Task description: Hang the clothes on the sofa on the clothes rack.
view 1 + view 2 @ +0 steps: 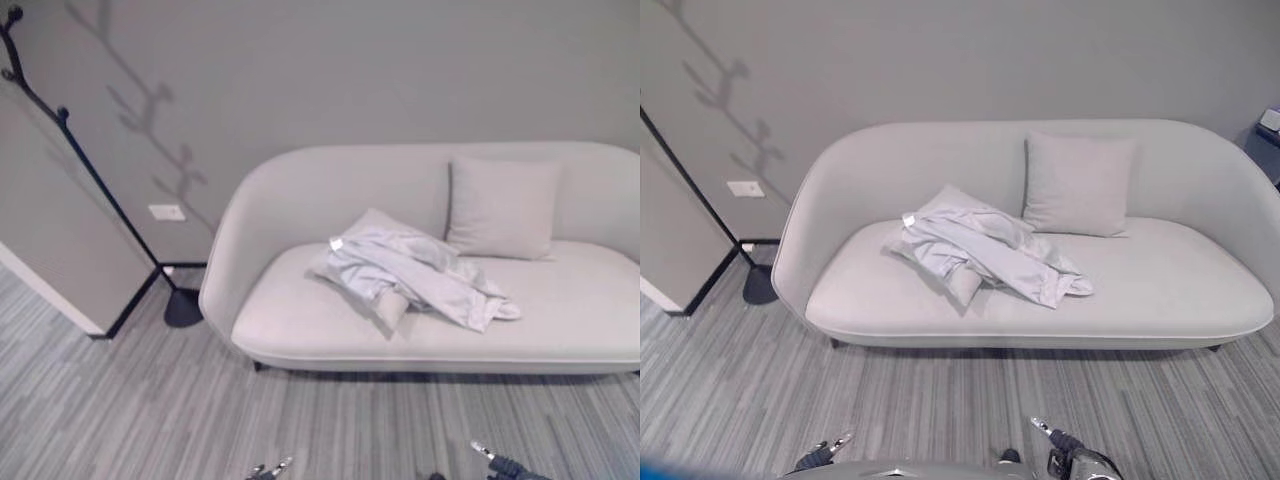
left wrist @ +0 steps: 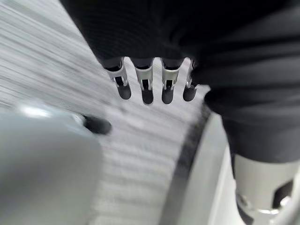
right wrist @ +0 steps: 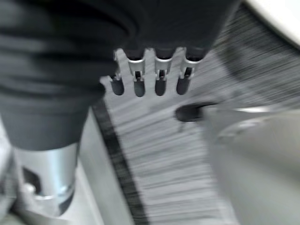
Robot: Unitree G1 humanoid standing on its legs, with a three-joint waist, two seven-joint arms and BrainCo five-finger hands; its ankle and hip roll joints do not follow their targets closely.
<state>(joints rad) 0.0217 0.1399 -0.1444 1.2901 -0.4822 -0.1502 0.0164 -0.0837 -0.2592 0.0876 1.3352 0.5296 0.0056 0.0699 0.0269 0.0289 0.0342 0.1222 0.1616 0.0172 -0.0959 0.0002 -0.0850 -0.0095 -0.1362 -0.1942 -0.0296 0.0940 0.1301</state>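
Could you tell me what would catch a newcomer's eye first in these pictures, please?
The eye goes first to the crumpled pale garment lying mid-seat on the light curved sofa, draped partly over a flat cushion, with an upright cushion against the backrest to its right. Next comes the black clothes rack standing bare at the sofa's left end. Both hands, left hand and right hand, hang open and empty over the striped floor.

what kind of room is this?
Probably a living room or lounge mock-up: a pale curved sofa with a cushion and a crumpled light garment, a black coat rack at the grey wall, grey striped carpet.
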